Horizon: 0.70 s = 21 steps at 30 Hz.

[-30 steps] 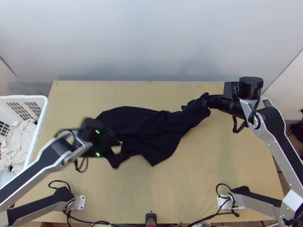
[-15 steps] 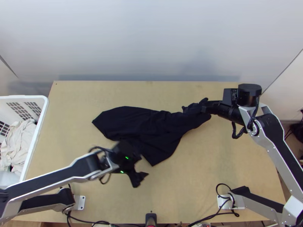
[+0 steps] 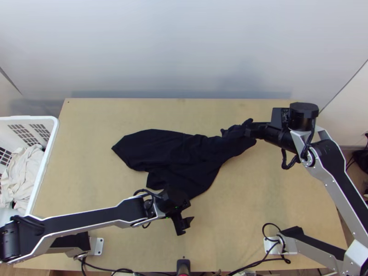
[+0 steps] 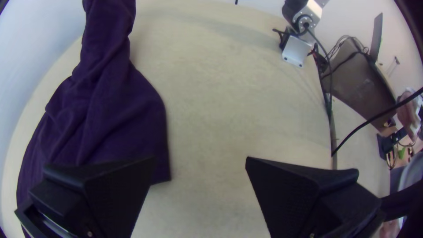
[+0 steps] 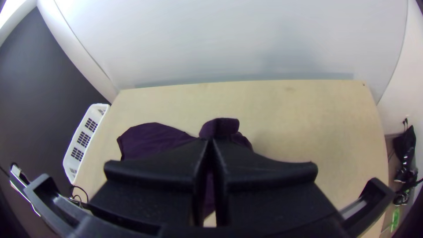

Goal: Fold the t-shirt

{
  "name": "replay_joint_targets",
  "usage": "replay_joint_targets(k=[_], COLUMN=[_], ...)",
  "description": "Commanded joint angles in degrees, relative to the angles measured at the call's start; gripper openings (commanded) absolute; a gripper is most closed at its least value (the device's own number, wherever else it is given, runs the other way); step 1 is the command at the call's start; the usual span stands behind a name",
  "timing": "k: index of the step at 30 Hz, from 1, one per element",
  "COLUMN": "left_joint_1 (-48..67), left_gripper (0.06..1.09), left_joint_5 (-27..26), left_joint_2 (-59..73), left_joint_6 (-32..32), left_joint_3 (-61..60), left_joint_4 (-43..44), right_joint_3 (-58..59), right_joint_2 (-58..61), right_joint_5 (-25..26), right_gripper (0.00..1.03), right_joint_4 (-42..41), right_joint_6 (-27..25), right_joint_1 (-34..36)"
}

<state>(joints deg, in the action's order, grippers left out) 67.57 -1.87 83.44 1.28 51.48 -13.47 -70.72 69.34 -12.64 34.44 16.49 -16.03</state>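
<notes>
A pale wall (image 3: 184, 50) stands behind the light wooden table (image 3: 280, 198) in the top view. A white basket (image 3: 53, 126) is at the table's left side, with off-white cloth (image 3: 23, 172) heaped in it. The dark shirt (image 3: 165, 154) lies across the middle of the table, wide and fairly flat toward the basket, then narrowing into a creased, bunched end on the other side. The right gripper (image 3: 247, 130) is at that bunched end, its arm coming in from the table's right side. The left gripper (image 3: 187, 224) is over bare wood just beside the shirt's near edge, and its wrist overlaps that edge as seen from above.

In the left wrist view, the table's bare top spreads beneath the left gripper, whose two fingers (image 4: 304, 194) stand wide apart with nothing between them. The shirt passes behind one of them, a corner of it showing close by; farther off it draws into a narrow, wrinkled strip. The right arm's base plate (image 4: 296, 50) is by the table's edge.

In the right wrist view, the wall rises beyond the table and the basket stands off to one side. The right gripper's fingers are pressed together at the tips on the shirt's bunched end, with a rounded fold bulging out past them.
</notes>
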Motion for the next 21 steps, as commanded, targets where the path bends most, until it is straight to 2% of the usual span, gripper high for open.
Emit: replay_joint_targets(k=[1, 10, 15, 21], left_joint_1=[0.9, 0.0, -0.7, -0.9], left_gripper=[1.03, 1.03, 1.03, 1.03], left_joint_5=[3.0, 6.1, 8.8, 9.0], left_joint_2=[4.4, 8.1, 9.7, 9.3], left_joint_6=[3.3, 4.2, 6.5, 6.9], left_joint_3=[0.0, 3.0, 2.8, 2.9], left_joint_4=[3.6, 4.9, 1.3, -0.9], right_joint_3=[-0.6, -2.3, -2.1, -2.1], right_joint_2=[-0.2, -0.8, -1.2, -1.4], right_joint_5=[0.1, 0.2, 0.2, 0.2], right_gripper=[0.03, 0.03, 0.03, 0.03], right_joint_4=[-0.1, 0.8, 1.0, 1.1], right_joint_6=[0.2, 0.1, 0.2, 0.1], right_joint_1=[0.0, 0.2, 0.2, 0.2])
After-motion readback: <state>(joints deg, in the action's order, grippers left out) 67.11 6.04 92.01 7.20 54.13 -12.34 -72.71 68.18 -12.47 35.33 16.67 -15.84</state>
